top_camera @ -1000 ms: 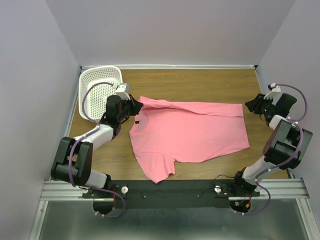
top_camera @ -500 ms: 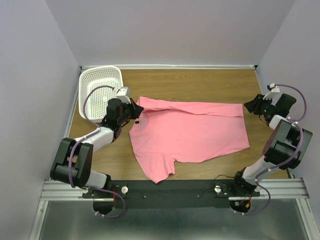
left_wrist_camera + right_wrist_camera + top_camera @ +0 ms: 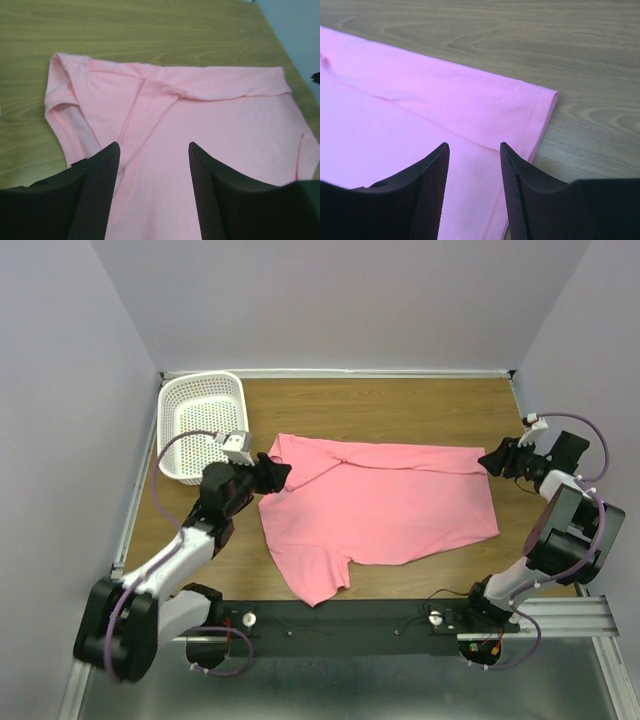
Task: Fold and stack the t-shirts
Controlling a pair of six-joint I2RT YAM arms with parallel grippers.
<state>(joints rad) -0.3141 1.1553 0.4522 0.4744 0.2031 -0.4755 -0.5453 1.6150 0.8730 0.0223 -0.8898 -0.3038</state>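
Left jaws sprang apart above t-shirt (image 3: 210, 130); right jaws spread over its corner

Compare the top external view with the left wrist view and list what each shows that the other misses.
Top external only: the white basket, plus the left arm and right arm at full length. Left wrist only: the left pincer up close, its textured fingers apart, and the diagonal crease in the folded-in sleeve. Both: the pink t-shirt on the wooden table.

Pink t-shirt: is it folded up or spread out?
Mostly spread out. The t-shirt lies flat on the table, only its far edge folded over.
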